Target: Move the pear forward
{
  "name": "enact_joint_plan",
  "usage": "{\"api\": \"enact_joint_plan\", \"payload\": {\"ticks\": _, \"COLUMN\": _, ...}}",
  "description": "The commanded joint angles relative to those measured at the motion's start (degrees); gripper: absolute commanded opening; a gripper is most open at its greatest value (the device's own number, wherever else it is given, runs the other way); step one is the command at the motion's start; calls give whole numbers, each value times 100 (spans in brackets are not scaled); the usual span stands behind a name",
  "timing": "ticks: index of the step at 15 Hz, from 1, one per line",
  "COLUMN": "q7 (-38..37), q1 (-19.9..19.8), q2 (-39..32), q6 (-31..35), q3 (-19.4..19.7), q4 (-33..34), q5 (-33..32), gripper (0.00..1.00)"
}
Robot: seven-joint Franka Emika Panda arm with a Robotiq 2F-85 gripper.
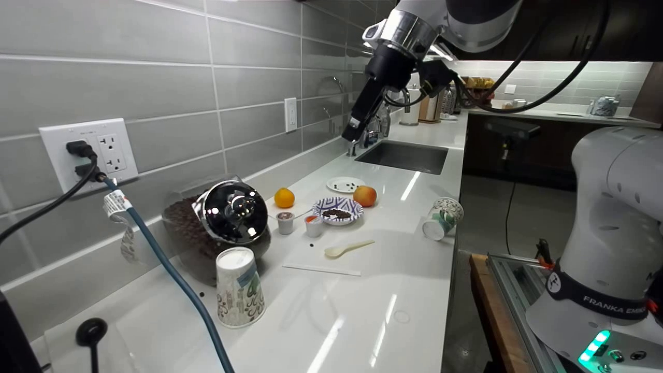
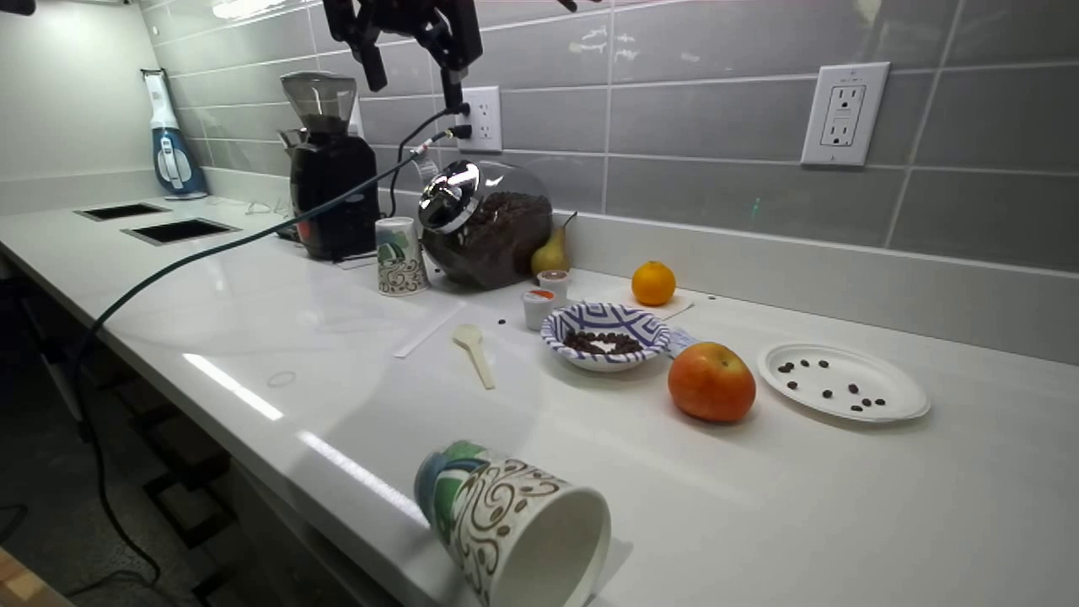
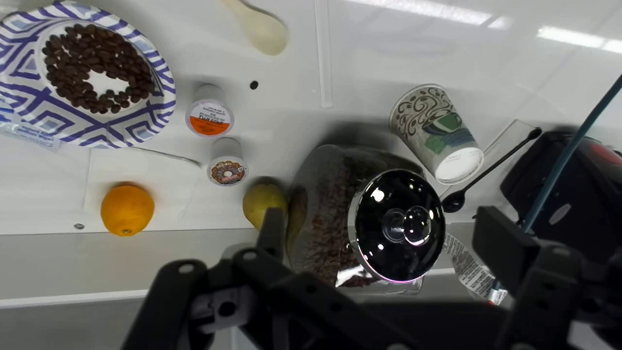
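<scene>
The yellow-green pear (image 2: 551, 255) stands on the counter beside the glass jar, behind the pods, its stem up, in an exterior view. In the wrist view the pear (image 3: 261, 200) lies beside the jar's left side, partly covered by my left finger. The jar hides it in an exterior view. My gripper (image 3: 384, 226) is open wide and empty, with the jar's shiny lid seen between its fingers. In both exterior views the gripper (image 1: 353, 129) (image 2: 415, 84) is high above the counter, apart from the pear.
The glass jar of beans (image 2: 510, 232) is close beside the pear. Two small pods (image 3: 227, 163), an orange (image 3: 127, 210), a patterned bowl (image 2: 560, 341), an apple (image 2: 712, 382) and an upright cup (image 1: 239, 290) stand near. A cable (image 1: 171, 269) crosses over the counter.
</scene>
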State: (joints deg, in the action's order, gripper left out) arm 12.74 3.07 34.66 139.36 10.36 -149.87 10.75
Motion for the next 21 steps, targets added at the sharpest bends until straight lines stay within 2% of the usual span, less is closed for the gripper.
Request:
{"api": "enact_joint_plan", "payload": {"ticks": 1, "q7": 5, "q1": -50, "q2": -392, "q6": 362, "q3": 36, "q4": 277, "q5": 63, "gripper": 100}}
{"api": "enact_joint_plan", "payload": {"ticks": 5, "q7": -132, "q1": -79, "q2": -1284, "q6": 1304, "q3": 150, "q4": 872, "q5": 115, "gripper": 100}}
{"api": "enact_joint_plan", "payload": {"ticks": 8, "q7": 395, "q1": 300, "q2": -1908, "q6": 1308, "q3": 547, "q4": 1450, "q5": 651, "gripper": 100}}
{"api": "enact_joint_plan", "payload": {"ticks": 10, "q7": 1210, "q1": 666, "q2": -2274, "q6": 1153, "q3": 933, "q4": 1847, "q5": 1522, "gripper": 100}}
{"api": "enact_joint_plan", "payload": {"ticks": 12, "q7": 2130, "q1": 1175, "q2": -2564, "q6": 1003, "q3": 1515, "q4": 2226, "q5": 2377, "gripper": 100}}
{"api": "enact_joint_plan", "payload": {"ticks": 15, "q7": 3448, "q1": 1564, "q2": -3106, "q6": 676, "q3": 2088, "q4": 2778, "q5": 3750, "gripper": 100}}
{"api": "enact_joint_plan", "payload": {"ticks": 18, "q7": 4364, "q1": 1484, "q2": -3840, "q6": 43, "q3": 2272, "q4": 3325, "q5": 4935, "gripper": 100}}
{"api": "enact_joint_plan", "payload": {"ticks": 19, "q7": 4508, "q1": 538, "q2": -4105, "q6": -191, "q3": 1415, "q4": 3502, "q5": 5247, "gripper": 100}}
{"api": "enact_joint_plan", "payload": {"ticks": 21, "q7": 4555, "q1": 46, "q2": -4521, "q6": -425, "q3": 986, "q4": 3839, "q5": 5500, "gripper": 100}}
